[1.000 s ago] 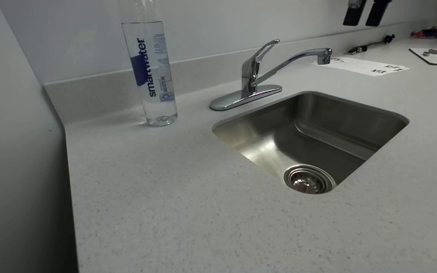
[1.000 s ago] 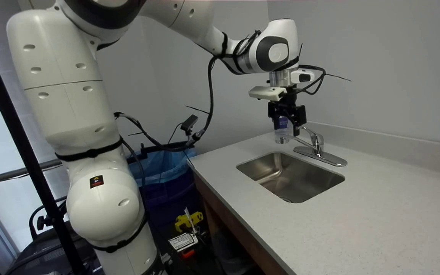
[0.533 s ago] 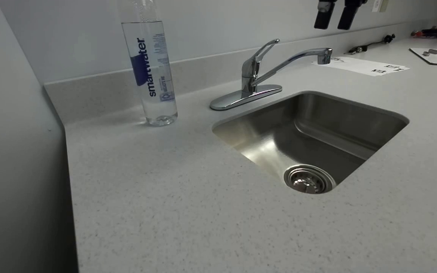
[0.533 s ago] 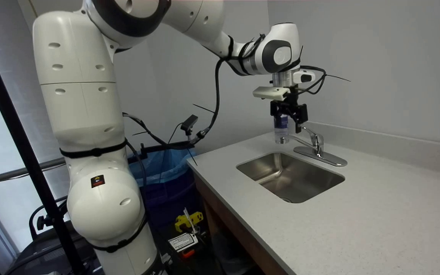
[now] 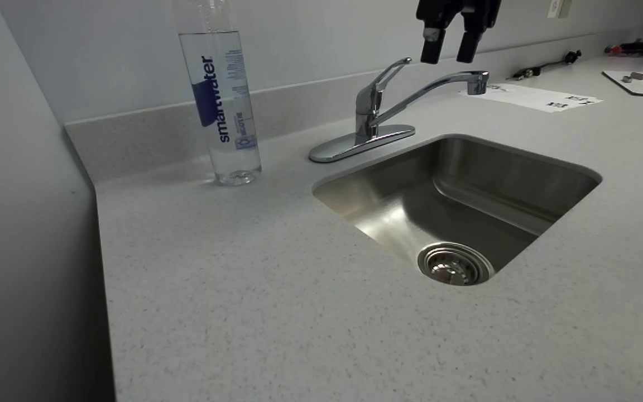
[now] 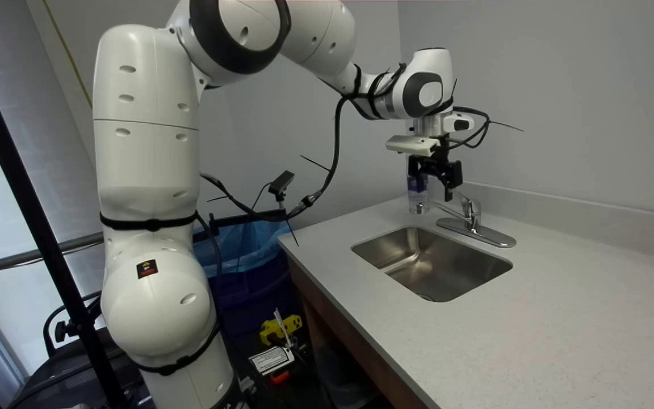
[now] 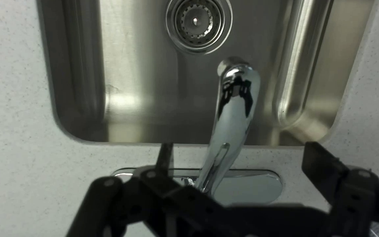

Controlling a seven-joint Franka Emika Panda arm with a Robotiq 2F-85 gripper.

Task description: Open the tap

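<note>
End effector (image 5: 449, 60) black, blocky, fingers spread apart, hanging above tap (image 5: 366, 106), just clear of it. Tap mirror-smooth chrome: oval base plate (image 5: 335, 149), long curved spout (image 7: 234, 128) reaching over sink (image 5: 505, 177), short lever (image 5: 406, 60) slanting upward (spout catches dark reflections in wrist view). Sink brushed steel, round-cornered, ringed drain (image 7: 197, 21) in floor. Near tap but apart, clear upright bottle (image 5: 224, 111) with blue label. Desk (image 5: 232, 268) pale, finely speckled. Room: smooth grey wall (image 5: 321, 44), white rounded arm (image 6: 145, 170), bin (image 6: 259, 289) with blue liner near desk.
</note>
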